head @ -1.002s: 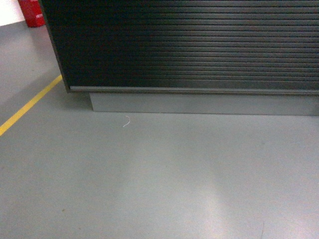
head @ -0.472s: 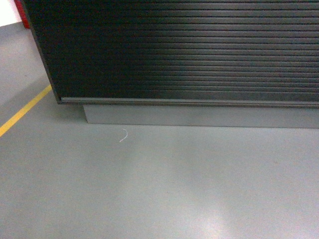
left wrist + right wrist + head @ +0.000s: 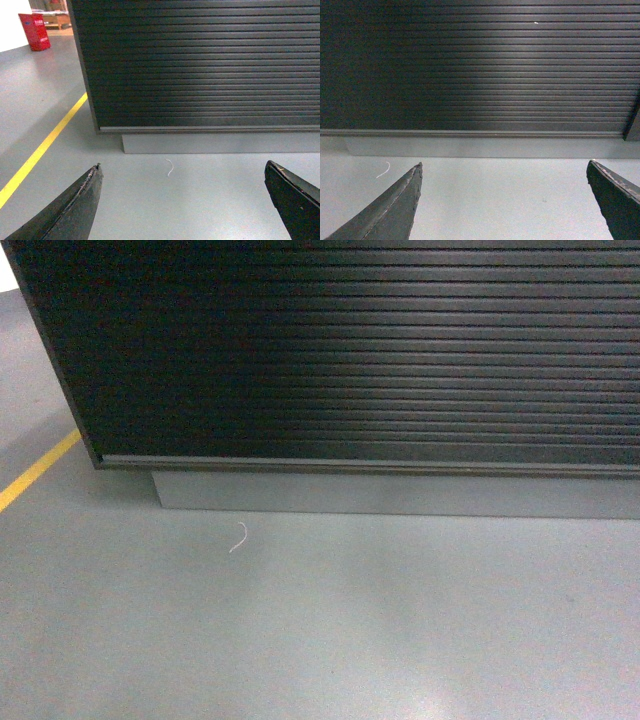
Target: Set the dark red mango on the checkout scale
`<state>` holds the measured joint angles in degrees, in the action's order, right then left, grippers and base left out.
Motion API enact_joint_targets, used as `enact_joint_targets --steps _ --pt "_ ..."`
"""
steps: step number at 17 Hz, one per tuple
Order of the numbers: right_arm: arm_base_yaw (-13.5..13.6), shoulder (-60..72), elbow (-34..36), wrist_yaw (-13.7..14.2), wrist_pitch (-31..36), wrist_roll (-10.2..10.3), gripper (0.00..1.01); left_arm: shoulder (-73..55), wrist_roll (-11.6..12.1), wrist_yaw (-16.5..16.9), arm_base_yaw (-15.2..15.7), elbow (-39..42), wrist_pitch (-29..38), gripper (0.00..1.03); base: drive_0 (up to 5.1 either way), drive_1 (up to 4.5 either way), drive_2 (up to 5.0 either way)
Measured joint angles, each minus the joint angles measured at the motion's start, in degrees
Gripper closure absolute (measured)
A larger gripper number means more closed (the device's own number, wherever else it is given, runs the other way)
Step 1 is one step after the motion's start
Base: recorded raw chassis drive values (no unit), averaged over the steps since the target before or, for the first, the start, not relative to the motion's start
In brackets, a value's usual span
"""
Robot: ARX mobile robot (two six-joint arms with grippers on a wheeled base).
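Observation:
The checkout fills the upper part of every view: a dark counter with a horizontally slatted front on a grey plinth. Its top is out of view, and so are the dark red mango and the scale. My left gripper stands open above bare grey floor, nothing between its dark fingers. My right gripper is open too, with empty floor between its fingers. Neither gripper shows in the head view.
A yellow line runs along the floor left of the counter's corner. A small white thread lies on the floor before the plinth. A red box stands far back on the left.
The counter has grown larger and slid down and left in the head view; the red box has left that view. The base has moved closer to the counter.

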<state>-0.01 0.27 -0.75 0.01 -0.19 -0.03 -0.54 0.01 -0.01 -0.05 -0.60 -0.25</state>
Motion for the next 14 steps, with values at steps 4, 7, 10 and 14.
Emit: enact_joint_targets --steps 4,7,10,14 --pt "0.0 0.0 0.0 0.0 0.0 0.0 0.03 0.0 0.0 0.0 0.0 0.0 0.2 0.05 0.0 3.7 -3.6" --pt "0.0 0.0 0.0 0.0 0.0 0.0 0.03 0.0 0.0 0.0 0.0 0.0 0.1 0.05 0.0 3.7 -3.6" --pt "0.0 0.0 0.0 0.0 -0.1 0.0 0.03 0.0 0.0 0.0 0.0 0.0 0.0 0.05 0.0 3.65 -3.7" --pt "0.0 0.0 0.0 0.0 -0.1 0.0 0.03 0.0 0.0 0.0 0.0 0.0 0.1 0.05 -0.1 3.61 -3.7"
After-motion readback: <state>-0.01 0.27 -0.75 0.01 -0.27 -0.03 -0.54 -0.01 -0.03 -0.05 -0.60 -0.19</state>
